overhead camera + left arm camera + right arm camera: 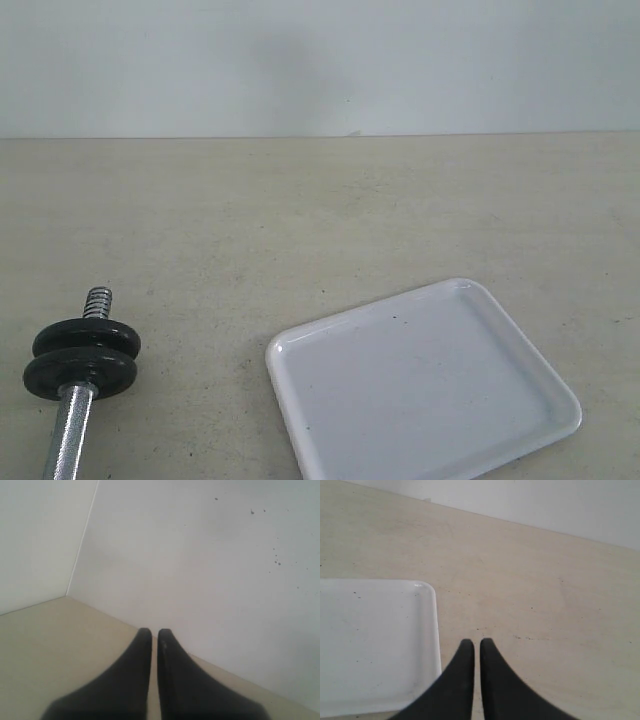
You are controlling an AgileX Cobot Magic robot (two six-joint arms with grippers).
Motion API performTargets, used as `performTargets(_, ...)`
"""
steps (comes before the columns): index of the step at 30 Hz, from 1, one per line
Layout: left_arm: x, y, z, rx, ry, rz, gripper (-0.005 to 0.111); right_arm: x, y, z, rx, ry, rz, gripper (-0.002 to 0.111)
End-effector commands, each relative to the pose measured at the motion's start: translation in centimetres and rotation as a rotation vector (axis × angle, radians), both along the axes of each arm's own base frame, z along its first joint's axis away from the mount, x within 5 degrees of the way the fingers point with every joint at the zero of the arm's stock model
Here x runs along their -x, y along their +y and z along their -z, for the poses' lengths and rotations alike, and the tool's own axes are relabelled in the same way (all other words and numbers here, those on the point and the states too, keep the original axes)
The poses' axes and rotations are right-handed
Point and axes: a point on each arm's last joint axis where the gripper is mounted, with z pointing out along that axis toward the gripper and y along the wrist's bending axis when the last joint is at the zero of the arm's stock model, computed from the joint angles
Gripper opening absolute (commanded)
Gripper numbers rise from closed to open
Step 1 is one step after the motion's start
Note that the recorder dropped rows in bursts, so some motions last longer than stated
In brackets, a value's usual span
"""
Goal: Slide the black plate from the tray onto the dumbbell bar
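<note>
— Two black discs on the rod, am I seeing that right?
— Yes. The black plate (88,338) sits on the dumbbell bar (70,425), just under the threaded tip, which pokes out beyond it. It lies flat against a second black disc (78,376), the two touching face to face.
— And the bar itself?
— It lies on the beige table (300,220) at the left of the exterior view, with its knurled part running off the lower edge.
— Where is the tray?
— The tray (430,390) rests on the table to the right of the bar, well apart from it and turned at an angle.
— The grippers?
— The left gripper (154,632) has its jaws pressed together, holding nothing, and points toward a white wall (200,555). The right gripper (476,642) is likewise closed on nothing. It hangs above the table, just beside one rounded corner of the tray.
</note>
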Motion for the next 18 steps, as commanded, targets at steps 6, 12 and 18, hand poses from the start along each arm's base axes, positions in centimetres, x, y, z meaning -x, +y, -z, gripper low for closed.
performTargets(6,-0.03,-0.1,0.08,-0.323,0.115,-0.009,0.004,0.02,-0.02,-0.09,-0.001,-0.009,0.003,0.003)
performTargets(12,-0.08,-0.23,0.08,-0.337,0.115,0.014,0.004,0.02,-0.02,-0.09,-0.001,-0.009,0.003,0.003)
performTargets(18,-0.18,-0.56,0.14,-0.342,0.116,0.052,0.004,0.02,-0.02,-0.09,-0.001,-0.009,0.003,0.003)
